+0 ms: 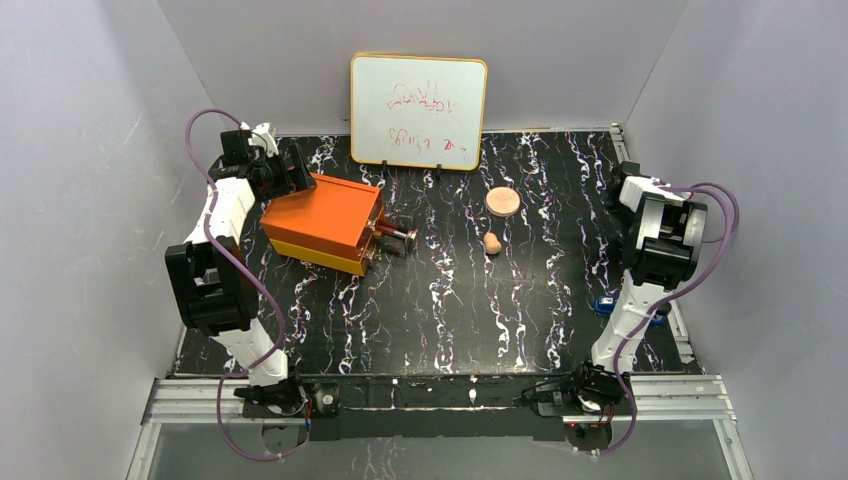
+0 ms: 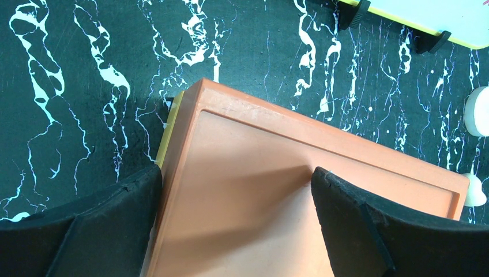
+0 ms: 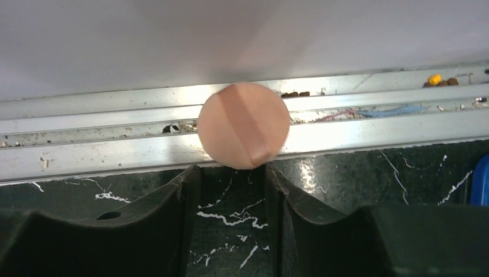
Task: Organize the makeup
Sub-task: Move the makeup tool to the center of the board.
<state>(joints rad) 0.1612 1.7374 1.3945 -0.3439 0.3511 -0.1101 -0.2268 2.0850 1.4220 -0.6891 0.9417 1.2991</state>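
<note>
Peach-coloured and round, a strapped puff (image 3: 243,133) stands face-on at the tips of the right gripper (image 3: 233,168). Its lower edge is just beyond the two black fingers, which are partway open near the table and do not hold it. Behind it run a scuffed aluminium rail (image 3: 86,153) and a white wall (image 3: 230,40); a few orange and brown crumbs (image 3: 438,79) lie in the rail's channel. A blue object (image 3: 481,180) shows at the right margin of that wrist view. From above it lies beside the right arm's lower link, and that arm's own links hide the gripper and the puff.

A second peach disc (image 1: 502,203) lies flat on the black, white-veined table (image 1: 450,320) at mid-depth, right of centre. The tan egg-shaped sponge (image 1: 492,242) sits just nearer than it, close but apart.

Well to their left stands the orange box (image 1: 318,222) with its yellow lower layer, set at an angle. At its end facing the sponge some small dark pieces show, too small to identify. The left gripper (image 2: 235,182) hangs over the box's far-left corner with its jaws spread wide and nothing between them but the lid below; one finger sits by the box's edge, the other over the lid.

A yellow-framed whiteboard (image 1: 418,97) with red scribbles stands upright on black feet at the table's far edge.
</note>
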